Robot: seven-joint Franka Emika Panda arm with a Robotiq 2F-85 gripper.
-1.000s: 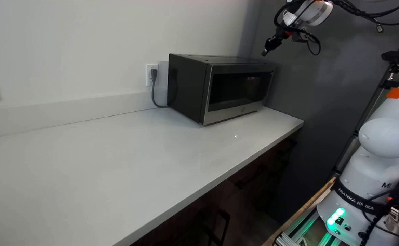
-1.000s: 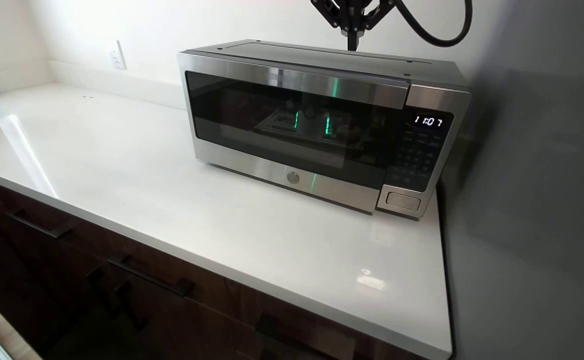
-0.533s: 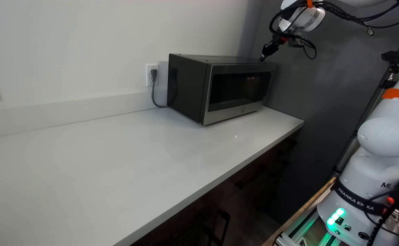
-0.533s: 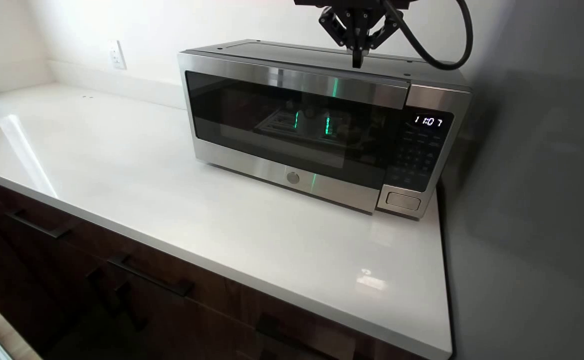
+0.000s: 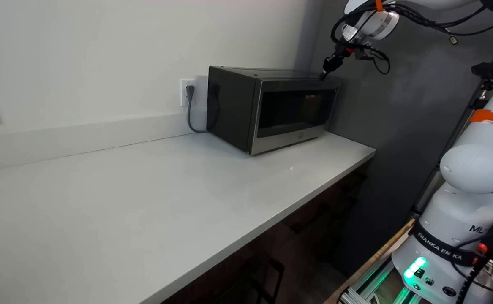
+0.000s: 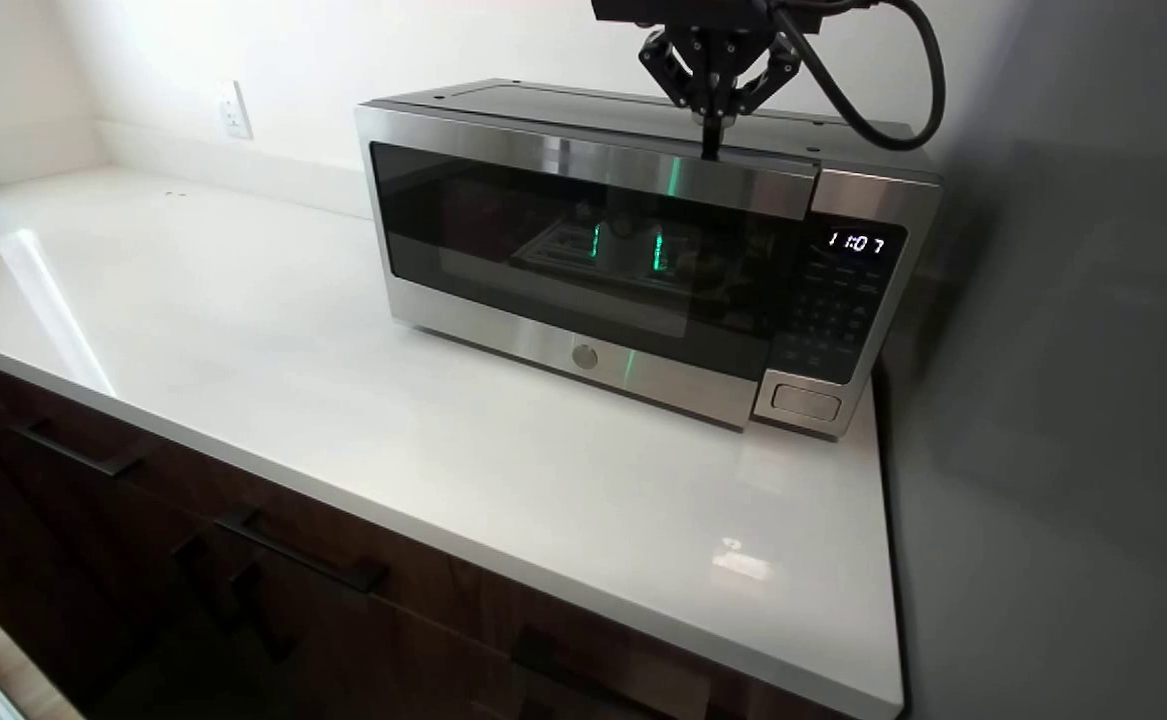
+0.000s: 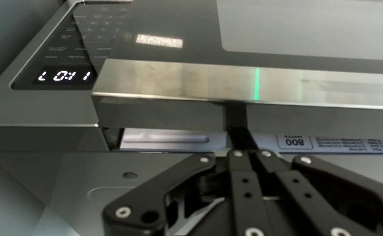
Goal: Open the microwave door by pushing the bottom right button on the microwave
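The microwave point(image 5: 231, 109) stands on the white counter in both exterior views. Its door point(image 6: 563, 250) stands slightly proud of the control panel. The wrist view shows a narrow gap behind the door's top edge point(image 7: 171, 80), with a printed label inside, so the door is ajar. The bottom right button point(image 6: 807, 402) is a rectangle under the keypad. My gripper point(image 6: 711, 150) is shut and empty, pointing down at the door's top edge, right of centre. In the wrist view its closed fingertips point(image 7: 239, 136) reach over the gap to the door's back edge; contact is hard to tell.
A grey panel point(image 6: 1063, 400) rises close beside the microwave's control side. The white counter point(image 5: 145, 202) extends along the wall. A power cord point(image 5: 190, 114) runs from the outlet behind the microwave. Dark drawers with handles point(image 6: 293, 550) are below the counter.
My gripper has come down and forward from above the microwave to the door's top edge, staying shut. Green reflections on the door have shifted slightly right in an exterior view.
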